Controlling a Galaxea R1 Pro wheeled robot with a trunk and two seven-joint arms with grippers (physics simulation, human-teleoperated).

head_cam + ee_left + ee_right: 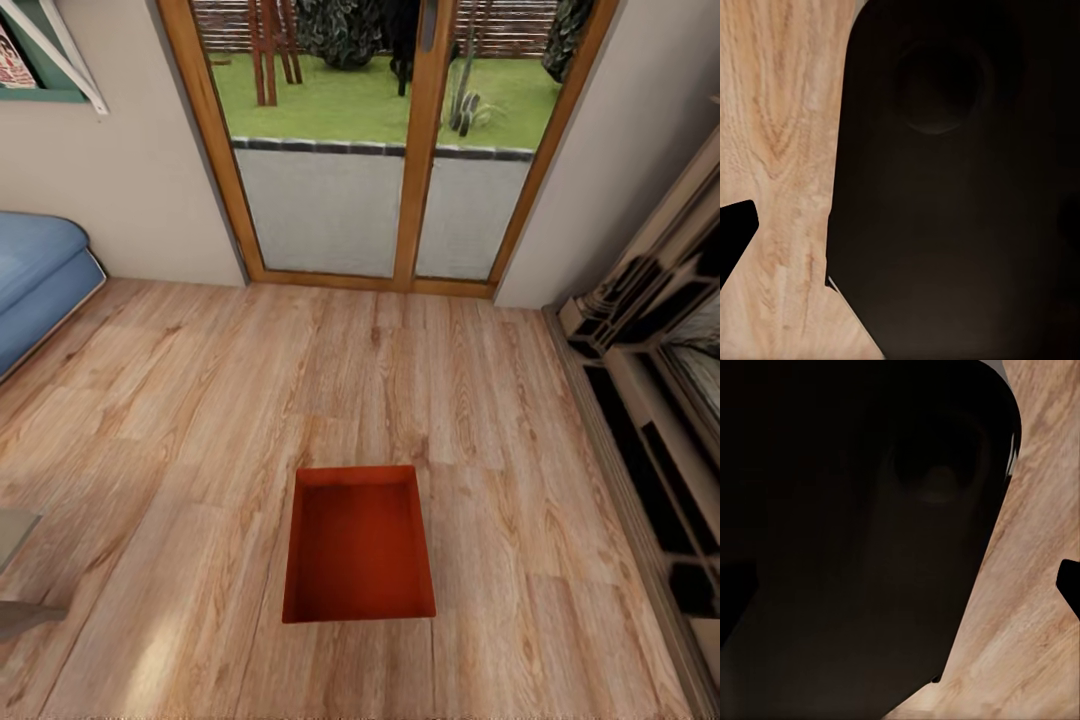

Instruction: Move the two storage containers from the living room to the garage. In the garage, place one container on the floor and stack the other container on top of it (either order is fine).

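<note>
One orange-red rectangular plastic bin (359, 545) on light wood-plank flooring (200, 400), lower centre of frame.
Glass patio door (385, 150) at top; blue sofa (35, 275) at left edge; state of both grippers cannot be told.

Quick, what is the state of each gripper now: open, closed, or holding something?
Left gripper: cannot be told; a dark body blocks its wrist view.
Right gripper: cannot be told, for the same reason.

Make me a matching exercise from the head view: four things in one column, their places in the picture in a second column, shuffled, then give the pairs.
Things:
1. storage container
2. blue sofa
3. glass door
4. shelving unit

Places:
A. right edge
B. top centre, garden behind it
C. left edge
D. lower centre, on the wood-plank floor

Pairs: 1-D, 2-C, 3-B, 4-A
</note>
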